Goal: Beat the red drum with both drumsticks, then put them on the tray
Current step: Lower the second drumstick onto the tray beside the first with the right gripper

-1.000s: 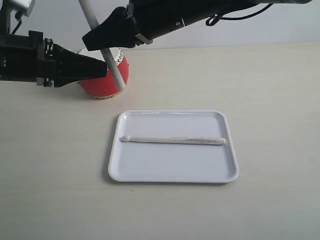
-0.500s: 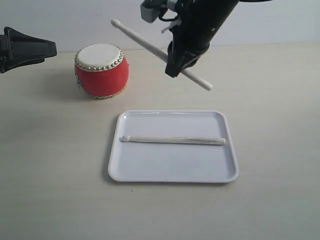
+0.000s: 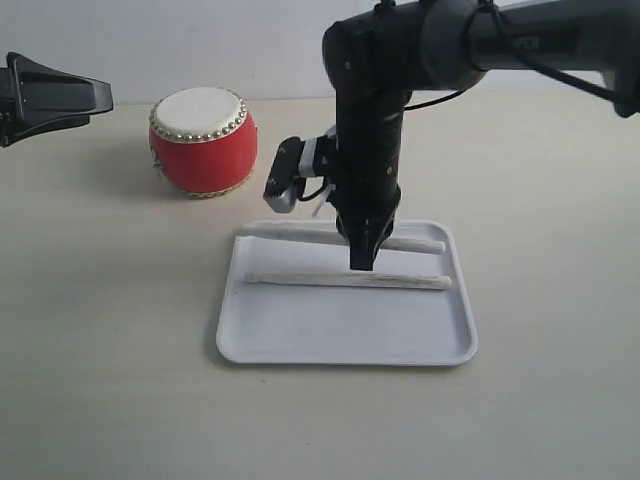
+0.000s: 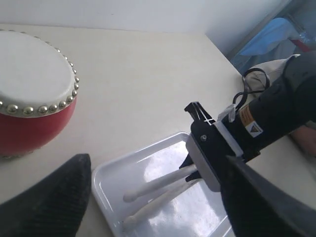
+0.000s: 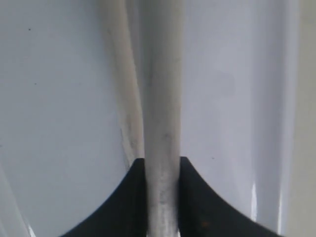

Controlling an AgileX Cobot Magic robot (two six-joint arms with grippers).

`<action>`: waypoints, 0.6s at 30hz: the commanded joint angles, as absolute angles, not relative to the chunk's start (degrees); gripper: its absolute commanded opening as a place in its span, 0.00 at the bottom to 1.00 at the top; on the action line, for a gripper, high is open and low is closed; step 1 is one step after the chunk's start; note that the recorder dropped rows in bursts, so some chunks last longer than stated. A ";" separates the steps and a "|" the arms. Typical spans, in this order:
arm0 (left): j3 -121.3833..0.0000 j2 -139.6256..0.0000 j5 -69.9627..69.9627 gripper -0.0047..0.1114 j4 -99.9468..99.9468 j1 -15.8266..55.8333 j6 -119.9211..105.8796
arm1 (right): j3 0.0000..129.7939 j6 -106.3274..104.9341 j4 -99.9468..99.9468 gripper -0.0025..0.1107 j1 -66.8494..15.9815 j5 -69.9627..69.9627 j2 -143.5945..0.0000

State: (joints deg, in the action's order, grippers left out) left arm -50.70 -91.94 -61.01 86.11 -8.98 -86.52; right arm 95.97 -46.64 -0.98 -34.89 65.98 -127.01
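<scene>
Once aloft, drumstick (image 3: 300, 235) now at tray (image 3: 340, 335)

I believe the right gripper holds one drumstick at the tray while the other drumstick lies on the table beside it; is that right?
Not quite: the other drumstick lies inside the tray, as the exterior view shows. The right gripper does hold one drumstick at the tray.

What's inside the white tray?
The flat white plastic tray holds a loose pale wooden drumstick across its middle. A second drumstick by the far rim is clamped in the right gripper, which hides its mid-section.
</scene>
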 commanded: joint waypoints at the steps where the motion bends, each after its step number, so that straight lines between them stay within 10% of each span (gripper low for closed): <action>1: -50.57 -91.23 -61.76 0.65 86.17 -9.07 -86.25 | 96.39 -46.76 -2.88 0.02 -34.96 66.21 -128.14; 18: -50.57 -91.23 -63.46 0.65 86.16 -9.07 -86.36 | 96.39 -45.70 -5.22 0.02 -34.96 64.67 -130.08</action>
State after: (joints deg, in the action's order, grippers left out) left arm -50.70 -91.94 -62.32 85.74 -8.98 -86.52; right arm 96.01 -45.82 -4.81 -35.05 65.70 -129.47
